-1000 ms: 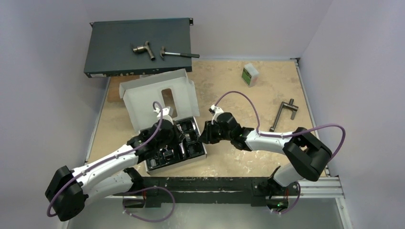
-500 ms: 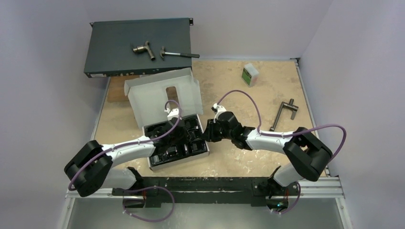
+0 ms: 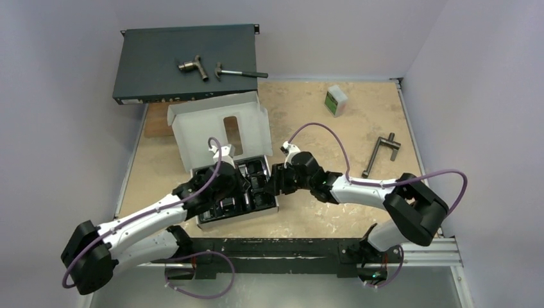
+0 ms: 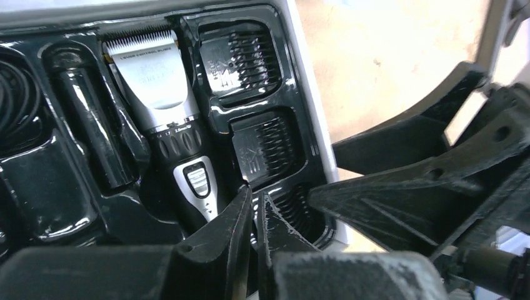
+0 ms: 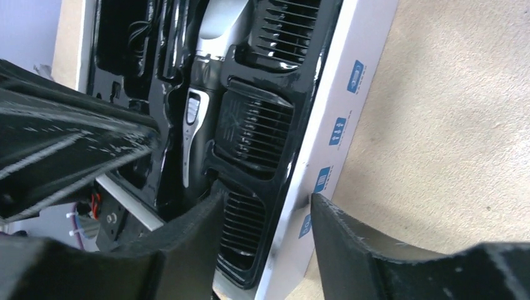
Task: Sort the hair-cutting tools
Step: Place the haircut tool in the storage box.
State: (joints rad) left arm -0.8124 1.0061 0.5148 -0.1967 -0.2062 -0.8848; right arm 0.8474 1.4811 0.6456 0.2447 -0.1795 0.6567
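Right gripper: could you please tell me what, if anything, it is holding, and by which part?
Nothing is held: the right gripper stands open astride the side wall of the white box, one finger inside, one outside.

Beige mottled tabletop (image 3: 321,215).
Centre: white cardboard box (image 3: 192,131), lid open behind, holding a glossy black plastic tray (image 3: 215,220) of small black hair-cutting pieces (image 3: 255,170) — too small to tell apart.
Left gripper (image 3: 232,186) over the tray's middle; right gripper (image 3: 274,181) at the box's right edge.
Far left: dark flat metal rack unit (image 3: 154,58) bearing a grey metal pipe fitting (image 3: 192,66) and a grey hammer (image 3: 240,73).
Right side: dark T-shaped metal handle (image 3: 380,153) and small white-and-green container (image 3: 335,100) — well apart.
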